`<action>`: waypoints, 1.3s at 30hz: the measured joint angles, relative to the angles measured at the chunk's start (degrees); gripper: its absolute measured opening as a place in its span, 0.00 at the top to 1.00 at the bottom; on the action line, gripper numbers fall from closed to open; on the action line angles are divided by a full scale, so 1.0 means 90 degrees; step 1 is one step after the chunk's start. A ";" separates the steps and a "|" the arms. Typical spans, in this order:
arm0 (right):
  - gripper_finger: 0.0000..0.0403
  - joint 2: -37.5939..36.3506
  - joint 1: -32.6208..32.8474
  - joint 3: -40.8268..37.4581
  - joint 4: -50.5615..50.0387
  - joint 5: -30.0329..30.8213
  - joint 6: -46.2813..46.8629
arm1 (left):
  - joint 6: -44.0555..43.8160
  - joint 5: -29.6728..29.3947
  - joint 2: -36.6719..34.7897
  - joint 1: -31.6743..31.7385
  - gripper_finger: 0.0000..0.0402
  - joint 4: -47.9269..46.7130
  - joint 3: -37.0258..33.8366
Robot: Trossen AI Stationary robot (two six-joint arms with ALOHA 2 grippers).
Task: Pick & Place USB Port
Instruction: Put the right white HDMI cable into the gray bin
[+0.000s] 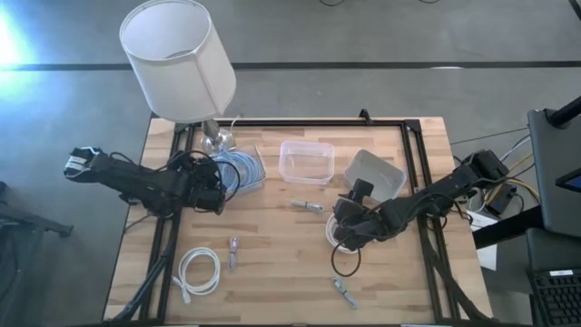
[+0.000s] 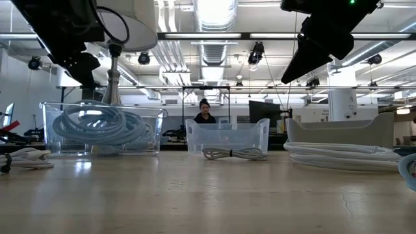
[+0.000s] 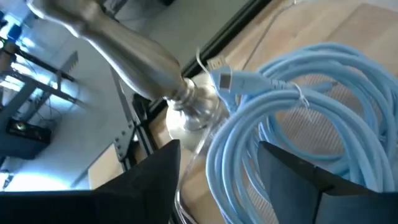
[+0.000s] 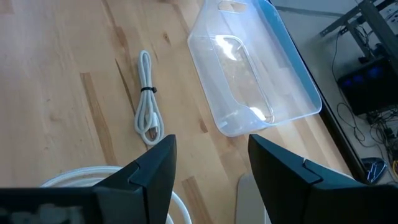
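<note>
Three plastic bins sit on the wooden table (image 1: pixel 272 263); one (image 1: pixel 243 173) holds the coiled pale-blue USB cable (image 3: pixel 298 118). The left gripper (image 3: pixel 217 177) hangs open above that coil. The right gripper (image 4: pixel 211 168) is open too, empty.

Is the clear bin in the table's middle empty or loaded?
Empty: the clear bin shows only its bare bottom; nothing lies inside.
</note>
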 joint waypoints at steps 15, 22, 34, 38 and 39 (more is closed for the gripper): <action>0.51 0.0000 -0.0036 0.0000 0.0070 -0.0070 0.0028 | 0.1981 0.0147 0.0005 -0.0073 0.45 0.2367 0.0311; 0.51 0.0002 -0.0061 -0.0009 0.0173 -0.0986 0.0024 | 0.3593 0.1170 0.0189 -0.0075 0.48 0.4367 0.0309; 0.51 0.0101 -0.0061 -0.0134 0.0904 -0.2653 0.0045 | 0.4413 0.1950 0.1036 -0.0075 0.49 0.5703 0.0309; 0.52 0.0240 -0.0061 -0.0136 0.0981 -0.2965 0.0483 | 0.4475 0.1961 0.1323 -0.0075 0.49 0.5834 0.0304; 0.52 0.0286 -0.0061 -0.0136 0.0988 -0.3045 0.0653 | 0.4474 0.1961 0.1370 -0.0075 0.49 0.5864 0.0304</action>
